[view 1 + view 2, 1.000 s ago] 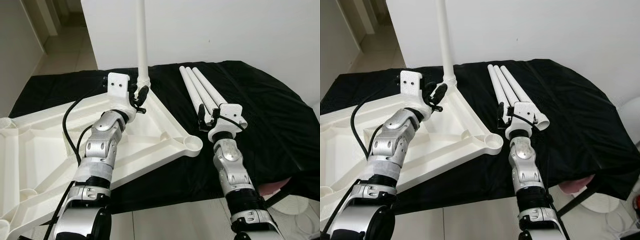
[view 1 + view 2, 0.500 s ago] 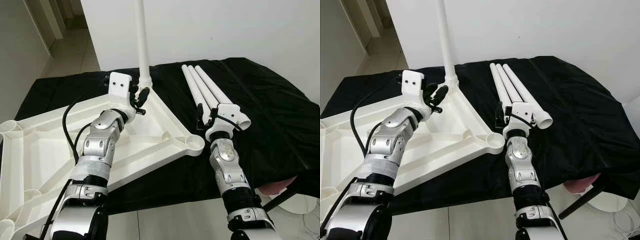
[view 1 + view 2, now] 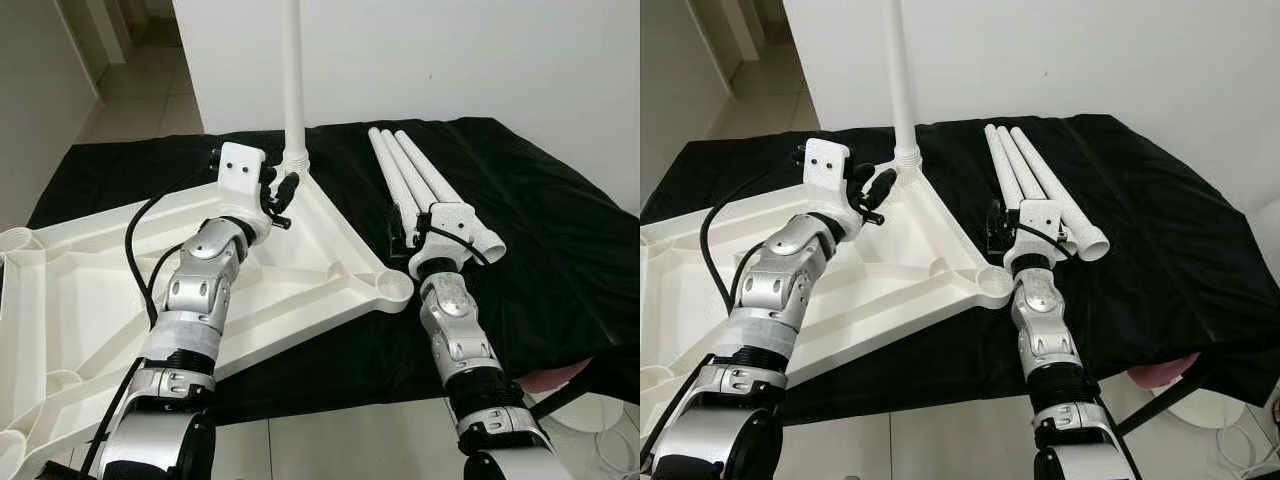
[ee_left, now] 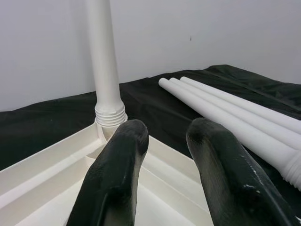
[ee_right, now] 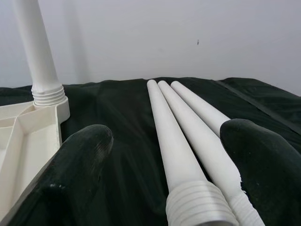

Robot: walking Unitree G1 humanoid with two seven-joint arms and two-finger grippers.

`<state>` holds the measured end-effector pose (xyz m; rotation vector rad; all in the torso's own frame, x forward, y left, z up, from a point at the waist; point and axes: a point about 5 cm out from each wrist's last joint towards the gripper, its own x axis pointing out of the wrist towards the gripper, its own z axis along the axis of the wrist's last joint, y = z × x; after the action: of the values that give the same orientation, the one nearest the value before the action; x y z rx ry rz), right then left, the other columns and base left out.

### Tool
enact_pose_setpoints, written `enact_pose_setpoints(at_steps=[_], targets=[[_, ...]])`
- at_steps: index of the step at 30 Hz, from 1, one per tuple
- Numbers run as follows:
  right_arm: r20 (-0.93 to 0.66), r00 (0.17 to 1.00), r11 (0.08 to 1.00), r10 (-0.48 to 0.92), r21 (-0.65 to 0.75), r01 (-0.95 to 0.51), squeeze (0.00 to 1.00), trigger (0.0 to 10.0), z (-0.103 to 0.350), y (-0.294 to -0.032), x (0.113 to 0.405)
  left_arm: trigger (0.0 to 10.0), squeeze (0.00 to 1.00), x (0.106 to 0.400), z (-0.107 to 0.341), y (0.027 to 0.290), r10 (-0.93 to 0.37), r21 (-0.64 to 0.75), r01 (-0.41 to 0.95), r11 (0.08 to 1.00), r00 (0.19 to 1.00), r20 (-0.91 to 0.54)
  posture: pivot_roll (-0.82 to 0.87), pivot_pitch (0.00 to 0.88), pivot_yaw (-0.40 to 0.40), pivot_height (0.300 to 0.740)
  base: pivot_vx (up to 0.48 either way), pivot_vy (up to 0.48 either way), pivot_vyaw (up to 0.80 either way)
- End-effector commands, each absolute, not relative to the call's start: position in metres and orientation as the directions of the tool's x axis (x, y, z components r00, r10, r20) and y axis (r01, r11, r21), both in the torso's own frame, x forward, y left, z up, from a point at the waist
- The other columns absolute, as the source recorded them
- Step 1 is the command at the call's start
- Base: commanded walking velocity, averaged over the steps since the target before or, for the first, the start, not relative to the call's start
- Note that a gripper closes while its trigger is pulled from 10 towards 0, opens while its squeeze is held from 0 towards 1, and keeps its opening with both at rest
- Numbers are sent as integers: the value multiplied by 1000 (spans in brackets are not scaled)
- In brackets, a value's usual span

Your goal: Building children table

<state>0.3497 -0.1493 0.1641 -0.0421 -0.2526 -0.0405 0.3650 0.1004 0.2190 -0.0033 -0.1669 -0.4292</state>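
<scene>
Right gripper (image 5: 164, 155) straddles loose legs (image 5: 188, 127) pointing away, seemingly untouched.

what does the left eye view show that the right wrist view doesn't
Left eye view alone: both silver arms, the left gripper open beside the upright leg, most of the upside-down white tabletop with its ribs and corner sockets, and the tiled floor.

Right wrist view alone: a close look along the right gripper, its open fingers either side of the threaded ends of the loose legs.

Both: the upright leg screwed into the tabletop corner, three loose legs lying side by side, the black cloth and the white wall.
</scene>
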Motion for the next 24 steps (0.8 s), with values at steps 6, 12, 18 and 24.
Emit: enact_pose_setpoints(at_steps=[6, 12, 18, 24], targets=[[218, 975, 997, -43, -53, 56, 0, 10000, 161, -156, 355, 10000, 0, 364, 219, 97, -377, 53, 373, 926, 911, 170, -59, 0, -10, 740, 0, 0, 0], [159, 984, 994, -75, -66, 86, 0, 10000, 158, -168, 364, 10000, 0, 360, 221, 87, -417, 52, 415, 908, 890, 186, -60, 0, -15, 740, 0, 0, 0], [114, 988, 994, -102, -32, 106, 0, 10000, 161, -180, 373, 10000, 0, 353, 221, 81, -468, 72, 463, 884, 865, 183, -56, 0, -27, 740, 0, 0, 0], [62, 995, 997, -75, 13, 74, 0, 10000, 164, -183, 381, 10000, 0, 346, 220, 78, -489, 97, 479, 872, 855, 175, -41, 0, -35, 740, 0, 0, 0]])
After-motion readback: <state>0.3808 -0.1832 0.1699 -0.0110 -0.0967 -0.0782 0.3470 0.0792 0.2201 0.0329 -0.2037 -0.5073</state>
